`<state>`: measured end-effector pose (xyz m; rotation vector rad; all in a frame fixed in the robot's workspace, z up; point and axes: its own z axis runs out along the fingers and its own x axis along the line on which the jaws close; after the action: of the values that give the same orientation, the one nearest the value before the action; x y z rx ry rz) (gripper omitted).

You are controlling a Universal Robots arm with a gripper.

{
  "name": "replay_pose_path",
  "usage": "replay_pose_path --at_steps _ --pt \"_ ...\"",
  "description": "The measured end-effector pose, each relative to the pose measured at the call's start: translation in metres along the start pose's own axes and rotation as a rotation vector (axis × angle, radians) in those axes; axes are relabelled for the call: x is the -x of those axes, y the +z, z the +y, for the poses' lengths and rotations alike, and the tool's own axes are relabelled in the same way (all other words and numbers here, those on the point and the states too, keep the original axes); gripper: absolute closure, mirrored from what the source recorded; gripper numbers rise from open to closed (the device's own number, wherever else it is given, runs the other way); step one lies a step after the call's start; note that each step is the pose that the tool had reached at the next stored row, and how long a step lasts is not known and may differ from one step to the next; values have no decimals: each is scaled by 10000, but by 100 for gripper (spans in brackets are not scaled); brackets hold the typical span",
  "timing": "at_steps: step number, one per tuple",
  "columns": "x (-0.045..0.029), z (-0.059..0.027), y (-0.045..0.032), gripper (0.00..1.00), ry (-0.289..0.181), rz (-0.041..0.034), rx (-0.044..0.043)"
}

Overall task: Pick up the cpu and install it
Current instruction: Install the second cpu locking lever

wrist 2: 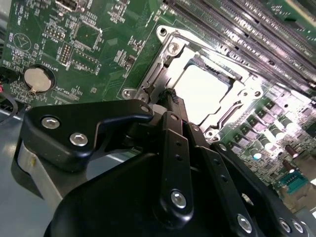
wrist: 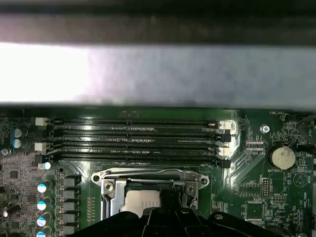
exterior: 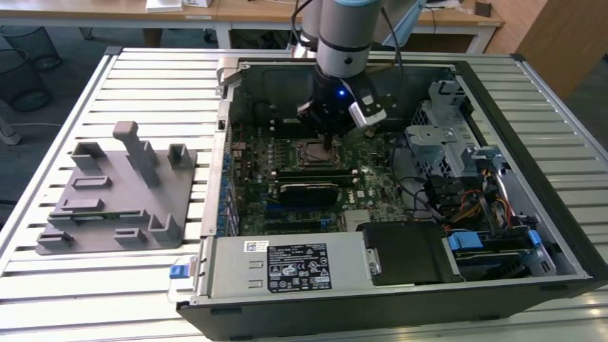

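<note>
One cpu point(wrist 2: 203, 91): pale, flat, square, seated in the socket under the gripper point(wrist 2: 170, 98).
Gripper state: closed, empty.

Black pincer point(wrist 2: 171, 98) in the foreground, linkage arms studded with silver screws, tips drawn close together just at the edge of the socket frame point(wrist 2: 165, 37). Pale, glare-washed cpu point(wrist 2: 205, 89) flat inside that frame, beside the tips; contact with them not discernible. Green motherboard point(wrist 2: 98, 44) all around the frame. Round coin battery point(wrist 2: 37, 79) well apart from the frame. Long memory slots point(wrist 2: 247, 29) beyond the frame's far side.
</note>
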<state>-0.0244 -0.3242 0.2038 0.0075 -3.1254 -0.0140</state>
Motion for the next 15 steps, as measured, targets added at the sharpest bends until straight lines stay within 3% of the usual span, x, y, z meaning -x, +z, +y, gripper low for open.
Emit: replay_pose_path --at_steps 9,15 --pt "-1 -59 -14 89 1 1 -2" --pt "-2 -58 -130 89 0 0 -1"
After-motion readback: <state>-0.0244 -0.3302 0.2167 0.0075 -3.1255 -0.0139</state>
